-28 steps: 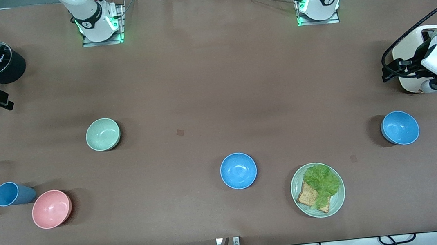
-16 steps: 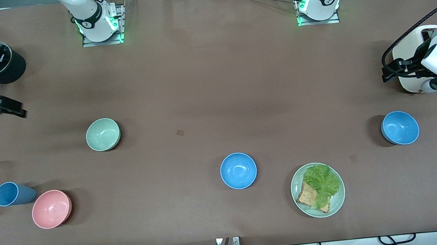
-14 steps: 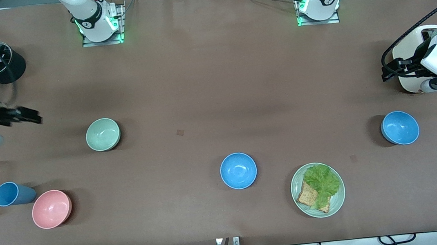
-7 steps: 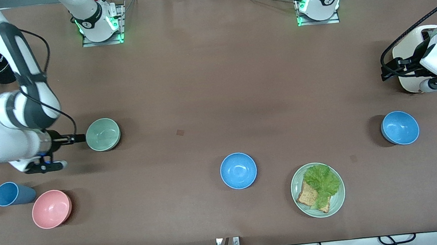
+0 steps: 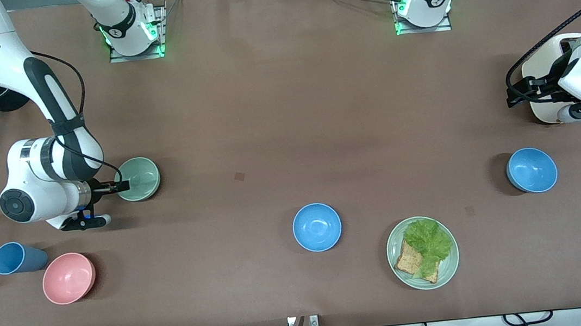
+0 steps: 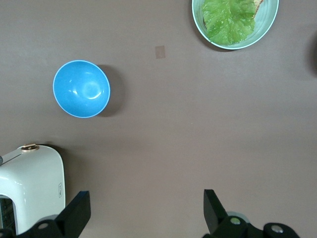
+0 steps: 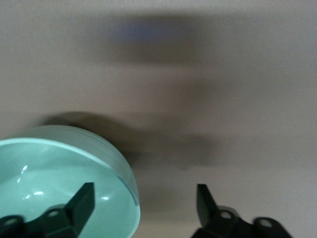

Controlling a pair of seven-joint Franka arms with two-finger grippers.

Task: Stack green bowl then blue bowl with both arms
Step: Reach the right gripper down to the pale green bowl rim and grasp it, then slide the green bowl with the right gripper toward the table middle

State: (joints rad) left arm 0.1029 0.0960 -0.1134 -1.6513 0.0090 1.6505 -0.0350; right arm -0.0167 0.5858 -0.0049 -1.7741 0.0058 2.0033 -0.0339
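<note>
Right wrist view: right gripper point(image 7: 141, 208) spread open at green bowl point(image 7: 59, 183), one finger point(image 7: 79, 203) inside, the other outside the rim.
Left gripper point(image 6: 143, 218): open, waiting over a toaster point(image 6: 29, 183).
Blue bowl point(image 5: 317, 227): well apart from both grippers.

From my seat, the left wrist camera looked straight down at the brown table point(image 6: 188, 129). The left gripper point(image 6: 146, 213) hung over bare tabletop with its two dark fingers point(image 6: 75, 215) spread wide apart and nothing between them. A blue bowl point(image 6: 81, 89) sat upright and empty on the table, well apart from a green plate point(image 6: 236, 22) carrying lettuce point(image 6: 225, 20) — the plate was cut off by the frame edge. A small square mark point(image 6: 160, 51) lay between bowl and plate. A white toaster point(image 6: 29, 186) stood just beside one finger.
</note>
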